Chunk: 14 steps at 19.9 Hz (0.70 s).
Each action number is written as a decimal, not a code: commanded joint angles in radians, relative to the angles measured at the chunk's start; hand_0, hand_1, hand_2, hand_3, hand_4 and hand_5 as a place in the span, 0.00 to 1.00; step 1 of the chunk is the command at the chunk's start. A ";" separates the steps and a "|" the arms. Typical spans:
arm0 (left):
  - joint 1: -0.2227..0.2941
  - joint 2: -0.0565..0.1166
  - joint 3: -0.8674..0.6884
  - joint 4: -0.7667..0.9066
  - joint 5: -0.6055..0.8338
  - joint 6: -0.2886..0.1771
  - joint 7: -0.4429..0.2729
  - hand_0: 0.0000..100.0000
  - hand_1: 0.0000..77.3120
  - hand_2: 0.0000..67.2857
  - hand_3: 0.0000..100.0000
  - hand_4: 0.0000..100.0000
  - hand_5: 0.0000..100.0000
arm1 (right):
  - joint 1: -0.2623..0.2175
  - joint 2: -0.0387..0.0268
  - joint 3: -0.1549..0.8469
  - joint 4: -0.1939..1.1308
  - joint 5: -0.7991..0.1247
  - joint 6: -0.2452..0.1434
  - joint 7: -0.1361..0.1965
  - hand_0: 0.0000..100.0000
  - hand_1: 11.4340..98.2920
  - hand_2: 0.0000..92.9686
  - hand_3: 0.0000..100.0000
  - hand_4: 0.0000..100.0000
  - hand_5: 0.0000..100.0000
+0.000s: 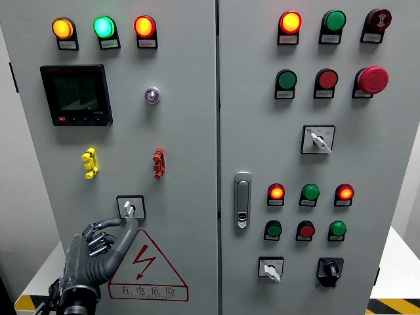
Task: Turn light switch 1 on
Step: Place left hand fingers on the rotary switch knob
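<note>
Bare panel point(184, 216) surrounds the switch point(130, 207); warning sticker point(147, 268) lies flat below.

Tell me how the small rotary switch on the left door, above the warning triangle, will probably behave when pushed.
The rotary switch looks rigid and fixed to the left door, so it probably turns rather than bends or slides. Its small white lever may slip under the left hand fingers, which touch it from below.
</note>
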 commanded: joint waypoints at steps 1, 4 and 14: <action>-0.002 0.003 0.001 0.002 -0.003 0.004 0.002 0.00 0.79 0.61 0.85 1.00 0.86 | 0.000 -0.0004 0.000 0.000 0.000 0.000 0.001 0.00 0.13 0.00 0.11 0.23 0.15; -0.020 0.001 0.003 0.007 -0.001 0.004 0.003 0.00 0.79 0.62 0.85 1.00 0.86 | 0.000 -0.0004 0.000 0.000 0.000 0.000 -0.001 0.00 0.13 0.00 0.11 0.23 0.15; -0.059 0.003 0.003 0.027 0.000 0.007 0.054 0.00 0.77 0.64 0.85 1.00 0.86 | 0.000 -0.0004 0.000 0.000 0.000 0.000 0.001 0.00 0.13 0.00 0.11 0.23 0.15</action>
